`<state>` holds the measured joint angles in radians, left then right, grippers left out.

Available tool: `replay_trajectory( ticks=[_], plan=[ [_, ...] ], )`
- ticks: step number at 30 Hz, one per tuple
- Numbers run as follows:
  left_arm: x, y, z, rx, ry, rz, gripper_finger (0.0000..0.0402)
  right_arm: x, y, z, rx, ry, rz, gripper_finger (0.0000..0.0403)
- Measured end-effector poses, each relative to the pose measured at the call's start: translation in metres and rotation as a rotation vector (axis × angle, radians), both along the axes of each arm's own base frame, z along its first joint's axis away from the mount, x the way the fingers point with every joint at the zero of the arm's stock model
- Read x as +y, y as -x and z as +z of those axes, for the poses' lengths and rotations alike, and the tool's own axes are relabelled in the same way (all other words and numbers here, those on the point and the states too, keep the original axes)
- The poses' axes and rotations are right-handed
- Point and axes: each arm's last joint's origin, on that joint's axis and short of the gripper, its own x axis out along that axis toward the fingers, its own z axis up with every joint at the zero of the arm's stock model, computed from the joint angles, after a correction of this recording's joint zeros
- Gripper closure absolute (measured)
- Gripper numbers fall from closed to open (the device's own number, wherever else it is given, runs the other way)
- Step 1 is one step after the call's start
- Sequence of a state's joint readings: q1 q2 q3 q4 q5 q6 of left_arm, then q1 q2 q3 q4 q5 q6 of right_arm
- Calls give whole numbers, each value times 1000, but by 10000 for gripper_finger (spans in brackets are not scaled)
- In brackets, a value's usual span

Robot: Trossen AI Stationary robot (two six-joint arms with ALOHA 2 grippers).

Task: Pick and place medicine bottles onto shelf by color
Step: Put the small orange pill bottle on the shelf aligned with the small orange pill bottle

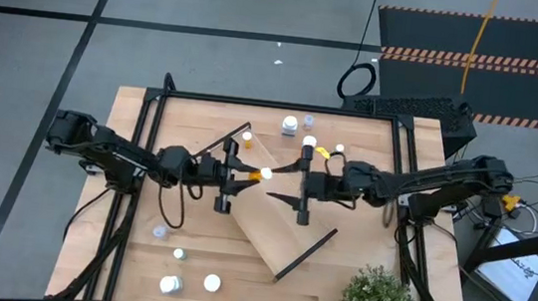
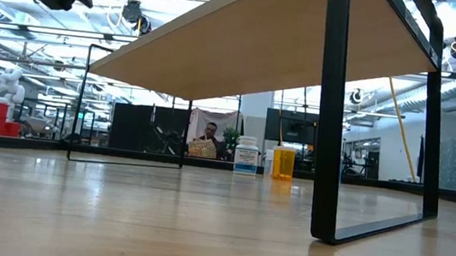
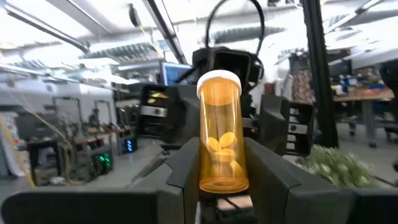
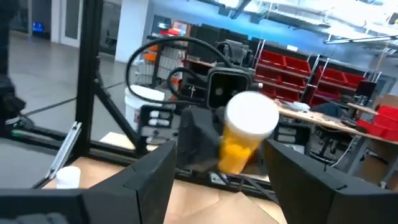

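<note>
Orange-bodied and white-capped, the medicine bottle (image 3: 222, 134) is pinched upright between the fingers of the left end effector (image 1: 246, 174), held above the middle of the shelf (image 1: 285, 234), which lies diagonally across the middle of the surface (image 1: 118, 255). Reading from the left, we see the left arm stretched nearly level from its base toward the centre, wrist horizontal, with four pale bottles (image 1: 178, 254) standing unsorted on the surface near its front-left corner. At centre, the right end effector (image 1: 312, 182) faces the left one at close range; its fingers stand spread, with the orange bottle just beyond their tips in the right wrist view, and we see nothing held between them. The right arm mirrors the left, reaching level from the right side. We judge the step in hand to be a carry, or perhaps a handover, of an orange bottle; the next move calls for handing it over to the right end effector.
</note>
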<state>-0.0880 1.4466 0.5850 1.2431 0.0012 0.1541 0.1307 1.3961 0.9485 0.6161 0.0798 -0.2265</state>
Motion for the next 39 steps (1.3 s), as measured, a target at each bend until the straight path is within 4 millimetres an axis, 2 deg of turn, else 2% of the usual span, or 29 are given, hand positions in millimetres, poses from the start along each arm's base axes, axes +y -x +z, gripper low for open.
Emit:
replay_trajectory(
  ticks=[7, 14, 31, 39],
  plan=[
    [-1, -1, -1, -23, 8, -12, 291, -2, -17, -11, -90, -16, -9, 167],
    [-1, -1, -1, -23, -2, -9, 291, -3, -24, -16, -146, -47, 35, 170],
    [-2, -5, 4, -33, -31, -24, 291, -7, -26, -17, -175, -93, 83, 286],
    [-1, -5, 3, -20, -45, -16, 291, -7, -26, -17, -173, -90, 82, 306]
  ],
)
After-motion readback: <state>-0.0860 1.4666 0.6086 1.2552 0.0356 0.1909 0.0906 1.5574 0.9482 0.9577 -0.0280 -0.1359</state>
